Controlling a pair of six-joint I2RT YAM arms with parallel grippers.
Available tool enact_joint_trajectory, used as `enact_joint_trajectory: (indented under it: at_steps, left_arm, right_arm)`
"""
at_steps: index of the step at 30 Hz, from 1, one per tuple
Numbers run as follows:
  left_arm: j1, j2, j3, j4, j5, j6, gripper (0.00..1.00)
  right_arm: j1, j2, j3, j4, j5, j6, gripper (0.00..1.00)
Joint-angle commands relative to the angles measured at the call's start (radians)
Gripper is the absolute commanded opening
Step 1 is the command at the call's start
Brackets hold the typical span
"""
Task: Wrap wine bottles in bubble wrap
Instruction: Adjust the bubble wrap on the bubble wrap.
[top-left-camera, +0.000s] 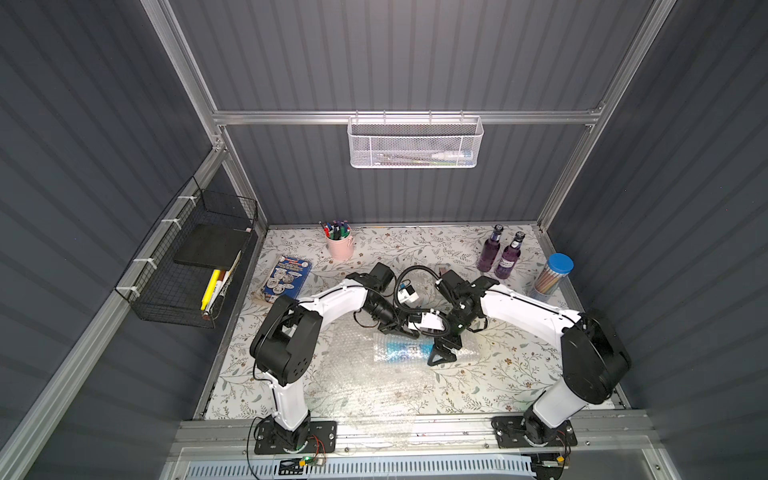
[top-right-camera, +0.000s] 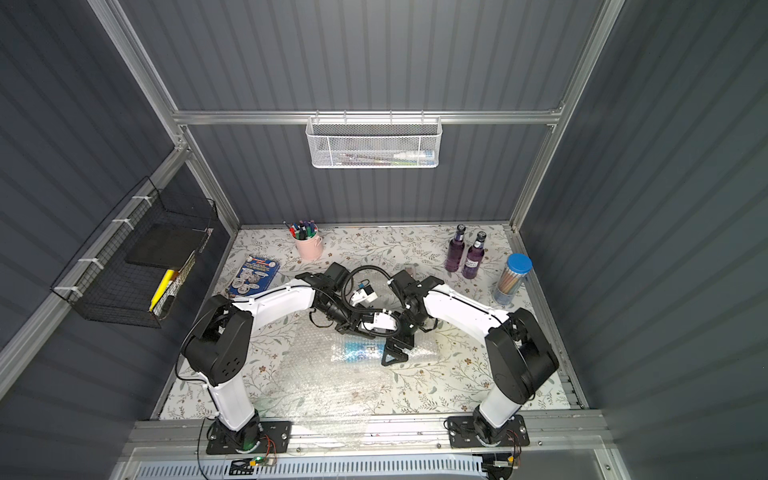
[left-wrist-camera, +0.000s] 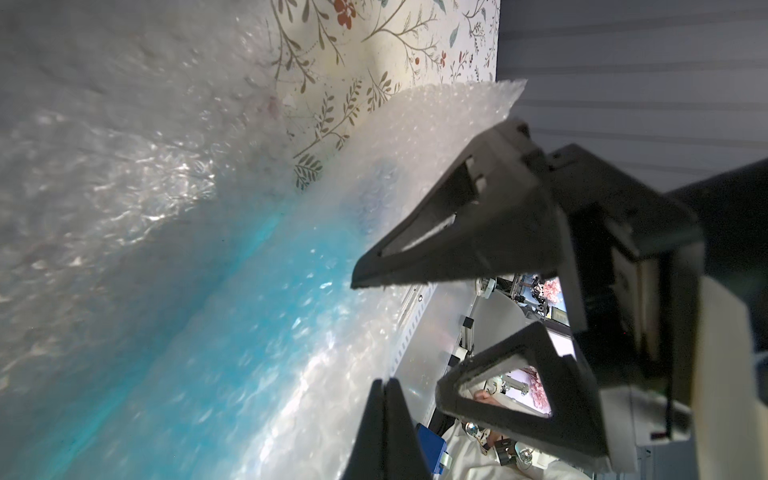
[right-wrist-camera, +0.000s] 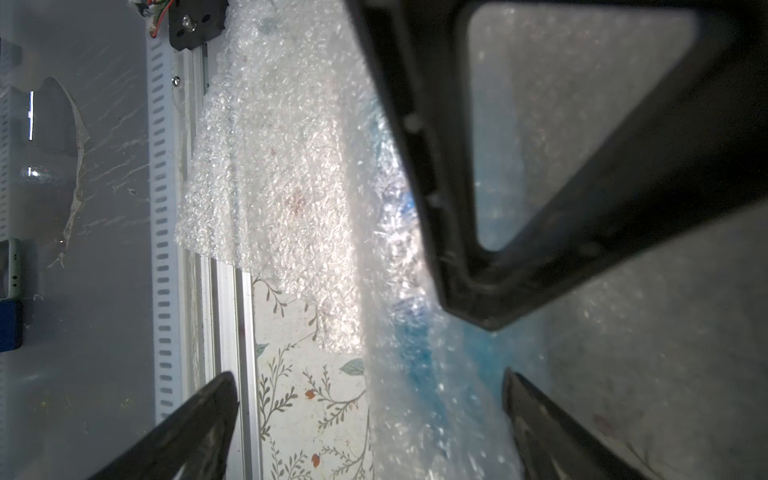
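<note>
While a pink cup (top-left-camera: 340, 249) at 11 o'clock holds markers (top-left-camera: 337, 229), bubbled clear wrap (top-left-camera: 365, 374) sheathes 1 blue bottle (top-left-camera: 401, 349), left pincer (left-wrist-camera: 384, 386) clenched, right pincer (right-wrist-camera: 370, 374) released.

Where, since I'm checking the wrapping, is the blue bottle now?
In a top view the blue bottle lies on its side mid-table, covered in bubble wrap, beside the open right hand.
</note>
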Motion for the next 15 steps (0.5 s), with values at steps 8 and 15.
enact_joint_trajectory:
  at_steps: [8, 15]
  left_arm:
    - [-0.005, -0.090, -0.031, 0.034, 0.032, -0.066, 0.00]
    - [-0.005, -0.129, -0.054, 0.049, 0.023, -0.117, 0.00]
  right_arm:
    - [0.028, -0.092, -0.087, 0.009, -0.027, 0.045, 0.98]
    - [0.054, -0.135, -0.113, 0.056, 0.040, 0.053, 0.97]
